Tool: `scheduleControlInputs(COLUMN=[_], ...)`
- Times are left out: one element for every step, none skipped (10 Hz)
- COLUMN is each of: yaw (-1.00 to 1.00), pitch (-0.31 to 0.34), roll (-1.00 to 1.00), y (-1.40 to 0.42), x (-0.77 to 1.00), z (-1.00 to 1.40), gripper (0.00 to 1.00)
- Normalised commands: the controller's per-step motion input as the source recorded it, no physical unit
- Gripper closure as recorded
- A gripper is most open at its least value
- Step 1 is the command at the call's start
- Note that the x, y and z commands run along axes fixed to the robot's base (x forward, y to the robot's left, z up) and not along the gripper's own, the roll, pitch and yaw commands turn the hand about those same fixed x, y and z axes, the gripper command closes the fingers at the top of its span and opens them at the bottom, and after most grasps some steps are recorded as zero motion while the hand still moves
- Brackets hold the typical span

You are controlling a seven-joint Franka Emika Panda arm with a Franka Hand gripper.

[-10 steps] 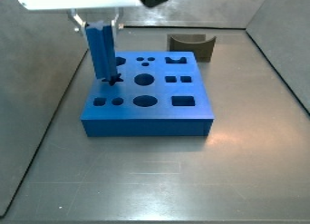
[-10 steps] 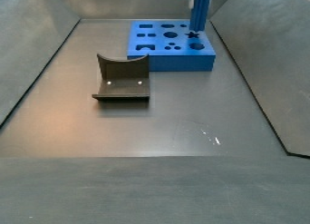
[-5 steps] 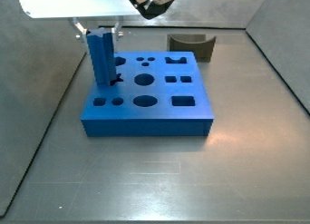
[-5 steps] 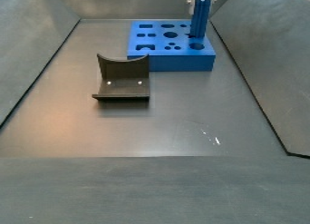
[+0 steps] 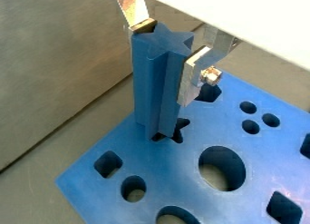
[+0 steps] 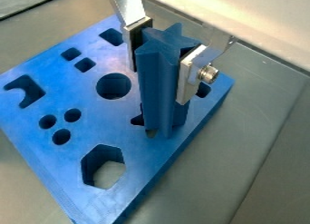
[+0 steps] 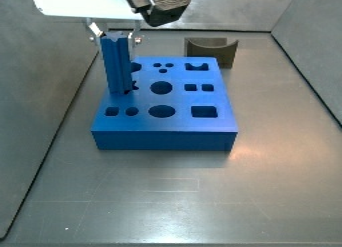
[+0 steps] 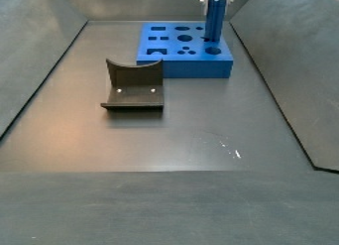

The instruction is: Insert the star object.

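Note:
The star object is a slim bright blue ridged peg. It stands upright with its lower end partly over the star-shaped hole of the blue block. My gripper is shut on the peg's upper part, a silver finger on each side. Both wrist views show this; the peg, gripper and block also appear there. In both side views the peg rises from the block under the gripper.
A dark grey-brown curved piece lies on the floor beyond the block, and nearer the camera in a side view. The block has several other shaped holes. Grey walls enclose the floor.
The gripper has come down a little with the peg, and the peg stands slightly lower, partly over the star hole. The block has shifted slightly; the curved piece has not moved.

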Motion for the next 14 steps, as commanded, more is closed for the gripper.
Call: scheduleControlInputs(yaw=[-0.50,-0.64,-0.61,-0.33,-0.22,-0.19,-0.14,-0.12,-0.16,-0.13,-0.10,-0.06,0.00,0.05], pitch=[0.150,0.123,0.080,0.076,0.050,0.029,0.031,0.010,0.021,0.006,0.017,0.029,0.013,0.000], roll=[0.05,0.00,0.00,0.01,0.00,0.00,0.00,0.00,0.07,0.17,0.23,0.22,0.19,0.16], y=[0.00,0.00,0.00,-0.05,0.00,0.00,-0.02,0.00,0.00,0.00,0.00,0.00,0.00,0.00], x=[0.42,0.24,0.02,0.12,0.17,0.19,0.28,0.22,0.21,0.14,0.07,0.02,0.00,-0.12], z=[-0.49,-0.25,-0.01,0.12,0.10,0.00,0.20,0.25,-0.07,-0.56,-0.61,-0.52,-0.40,-0.35], gripper=[1.00,1.00,1.00,1.00,1.00,1.00,1.00,1.00,1.00,1.00,1.00,1.00,1.00,1.00])
